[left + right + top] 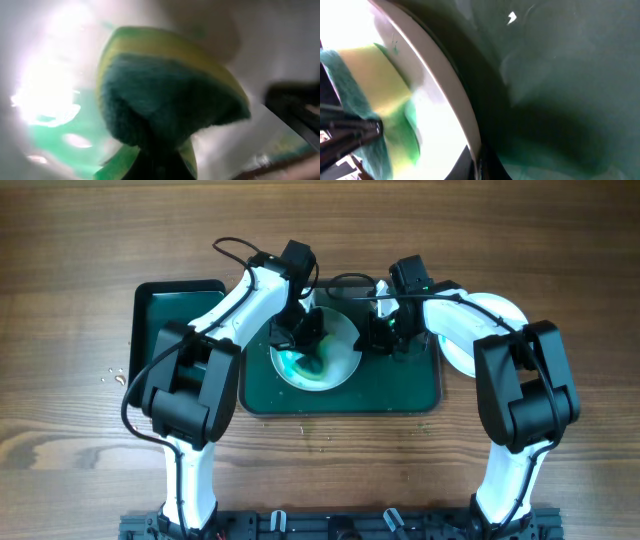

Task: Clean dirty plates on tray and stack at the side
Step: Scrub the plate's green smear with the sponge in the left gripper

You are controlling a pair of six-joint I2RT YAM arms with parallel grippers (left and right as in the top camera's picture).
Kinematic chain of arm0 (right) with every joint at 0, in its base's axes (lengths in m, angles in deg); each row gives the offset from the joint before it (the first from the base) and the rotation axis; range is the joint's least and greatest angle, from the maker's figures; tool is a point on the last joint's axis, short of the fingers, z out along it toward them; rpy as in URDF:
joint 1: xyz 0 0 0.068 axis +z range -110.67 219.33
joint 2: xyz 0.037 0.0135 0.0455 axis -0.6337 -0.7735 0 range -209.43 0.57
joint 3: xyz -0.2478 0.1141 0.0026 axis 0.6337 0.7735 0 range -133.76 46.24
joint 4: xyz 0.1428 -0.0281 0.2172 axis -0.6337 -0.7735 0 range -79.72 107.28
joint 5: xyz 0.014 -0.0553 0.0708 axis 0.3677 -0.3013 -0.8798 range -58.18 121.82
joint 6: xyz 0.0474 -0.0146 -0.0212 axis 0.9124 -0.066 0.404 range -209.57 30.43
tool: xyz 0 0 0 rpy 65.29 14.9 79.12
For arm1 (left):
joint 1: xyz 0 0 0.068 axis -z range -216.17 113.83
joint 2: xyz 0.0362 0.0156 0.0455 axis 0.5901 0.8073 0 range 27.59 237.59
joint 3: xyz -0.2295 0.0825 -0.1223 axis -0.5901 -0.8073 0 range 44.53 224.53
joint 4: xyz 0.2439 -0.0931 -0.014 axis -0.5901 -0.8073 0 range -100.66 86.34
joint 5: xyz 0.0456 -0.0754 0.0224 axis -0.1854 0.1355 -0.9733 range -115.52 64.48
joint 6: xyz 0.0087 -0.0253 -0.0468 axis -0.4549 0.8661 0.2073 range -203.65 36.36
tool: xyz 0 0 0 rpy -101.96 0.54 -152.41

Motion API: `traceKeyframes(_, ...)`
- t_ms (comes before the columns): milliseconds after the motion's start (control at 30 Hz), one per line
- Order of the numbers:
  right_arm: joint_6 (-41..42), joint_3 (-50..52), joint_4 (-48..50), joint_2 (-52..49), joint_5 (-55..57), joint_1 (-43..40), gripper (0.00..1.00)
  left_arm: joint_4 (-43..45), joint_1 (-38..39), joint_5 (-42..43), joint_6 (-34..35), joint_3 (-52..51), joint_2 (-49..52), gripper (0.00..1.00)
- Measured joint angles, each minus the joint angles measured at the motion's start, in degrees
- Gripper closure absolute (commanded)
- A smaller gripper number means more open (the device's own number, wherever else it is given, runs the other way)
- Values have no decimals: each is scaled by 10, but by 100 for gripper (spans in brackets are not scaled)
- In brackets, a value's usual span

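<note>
Gripping a yellow-and-green sponge (170, 95), the left hand (303, 332) is clenched on it, green scrub side toward the wrist camera. The sponge sits over the lower-middle part of the plate (338, 368). I cannot tell from the blur whether it actually touches.

The right hand (383, 332) is clenched too, right at the plate's right rim. Its wrist view shows the rim running down toward the fingers, but I cannot tell whether it pinches the rim or just sits beside it.

The plate is on the left half of the tray (400, 385), with a teal smear (305, 365) across its lower left. The tray's right half is mostly bare green, apart from the right hand up top.

A second plate (505, 308) lies on the table (80, 260) just off the tray's right edge, partly under the right arm. A small tray (175, 310) sits just left of the big one, with the left arm crossing its lower right corner.

Room:
- The two hands are near each other across the plate, so the gap between them is tight.
- The table is open in front of and behind the tray.

Hard to see:
- The left wrist view is blown out and soft, and the sponge fills it, hiding the fingers.
- The right wrist view shows the rim, the tray floor, part of the sponge and the left hand's fingers.
- The second plate's middle is covered by the arm.
</note>
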Motion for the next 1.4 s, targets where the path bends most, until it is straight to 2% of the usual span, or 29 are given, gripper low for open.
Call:
traceKeyframes(133,0,0,0,0,0,0,96,18,2,66,-27,-1,0,96)
traceKeyframes(367,0,0,3,-1,0,0,96,108,3,83,-32,-3,0,96)
traceKeyframes(533,1,0,5,-1,-1,0,96,129,8,-39,30,-2,0,96)
traceKeyframes(767,1,0,7,-1,-2,0,96,60,16,-237,118,2,-3,96)
traceKeyframes(933,0,0,7,-2,-5,2,96,11,16,-280,129,2,-4,96)
traceKeyframes(1067,-4,0,6,-2,-5,2,96,-3,12,-213,73,2,-4,96)
traceKeyframes(1233,-6,0,4,-2,-5,2,96,2,-2,-15,-54,1,-4,96)
traceKeyframes(1400,-5,0,4,-2,-5,2,96,50,6,83,-99,-2,-4,96)
